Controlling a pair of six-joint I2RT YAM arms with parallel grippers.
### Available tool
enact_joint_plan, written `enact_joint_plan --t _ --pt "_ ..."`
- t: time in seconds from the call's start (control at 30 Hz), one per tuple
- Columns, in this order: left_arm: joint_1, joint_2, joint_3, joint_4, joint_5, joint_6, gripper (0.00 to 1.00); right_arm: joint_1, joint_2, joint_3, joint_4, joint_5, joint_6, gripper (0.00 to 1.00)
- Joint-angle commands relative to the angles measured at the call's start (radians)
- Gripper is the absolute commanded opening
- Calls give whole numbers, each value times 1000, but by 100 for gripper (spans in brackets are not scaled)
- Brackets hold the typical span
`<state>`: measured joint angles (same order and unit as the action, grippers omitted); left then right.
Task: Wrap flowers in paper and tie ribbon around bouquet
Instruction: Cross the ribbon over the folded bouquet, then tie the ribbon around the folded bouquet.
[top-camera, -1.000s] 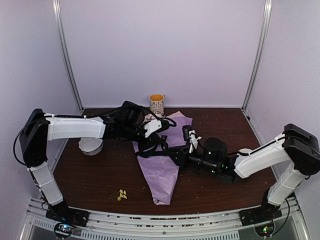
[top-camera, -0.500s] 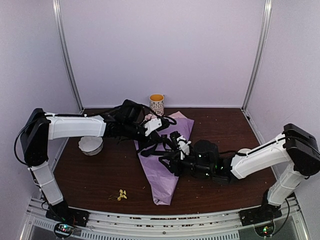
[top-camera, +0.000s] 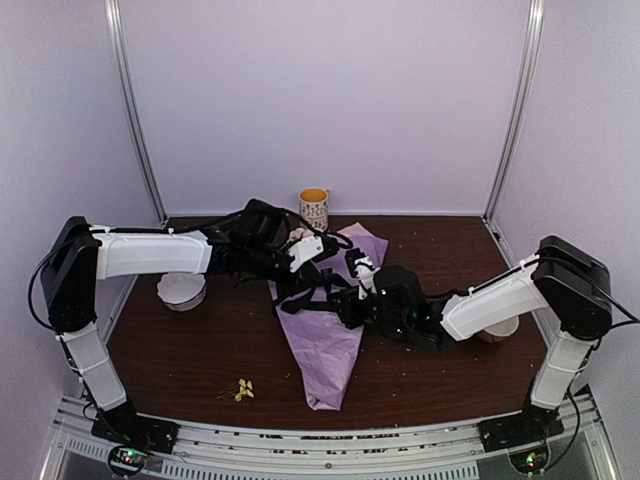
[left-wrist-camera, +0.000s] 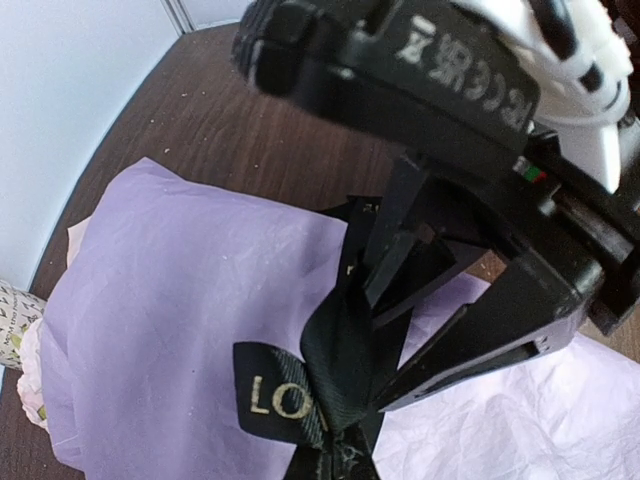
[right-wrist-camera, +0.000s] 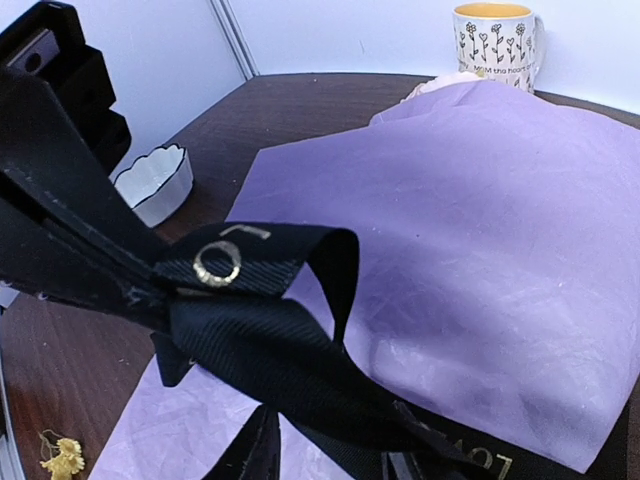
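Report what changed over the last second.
The right gripper slid left, in over the bouquet, to the ribbon, where its jaws stand apart. The left gripper stayed shut on the ribbon. Bouquet, mug and bowl did not move.

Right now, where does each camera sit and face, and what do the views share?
Top external: above, behind the bases, looking down; both arms show, meeting over the bouquet.
Left wrist: looks down on the ribbon; the right gripper juts in from above.
Right wrist: low over the bouquet, facing the mug; its own gripper at the bottom edge.
All three share the ribbon.
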<state>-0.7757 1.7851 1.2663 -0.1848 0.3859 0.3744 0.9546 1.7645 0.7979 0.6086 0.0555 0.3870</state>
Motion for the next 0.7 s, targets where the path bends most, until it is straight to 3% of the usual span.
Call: enact_joint_plan --t 0.0,0.2,0.37,0.43,0.57,0.67 --pt "7 12 38 15 26 -9 0 -12 35 58 -23 21 -22 37" --pt "7 15 31 24 29 -13 0 -23 71 98 -25 -26 -39 41" --pt "7 11 33 25 38 -15 0 -37 126 136 -24 -29 -27 37" --pt "7 7 28 27 38 -18 0 -43 139 150 -25 -36 -25 31" --pt "8 5 21 28 21 -22 0 -51 119 151 -41 -52 -16 5" --pt "13 9 18 28 -48 -31 0 -49 74 149 -96 -104 -44 0"
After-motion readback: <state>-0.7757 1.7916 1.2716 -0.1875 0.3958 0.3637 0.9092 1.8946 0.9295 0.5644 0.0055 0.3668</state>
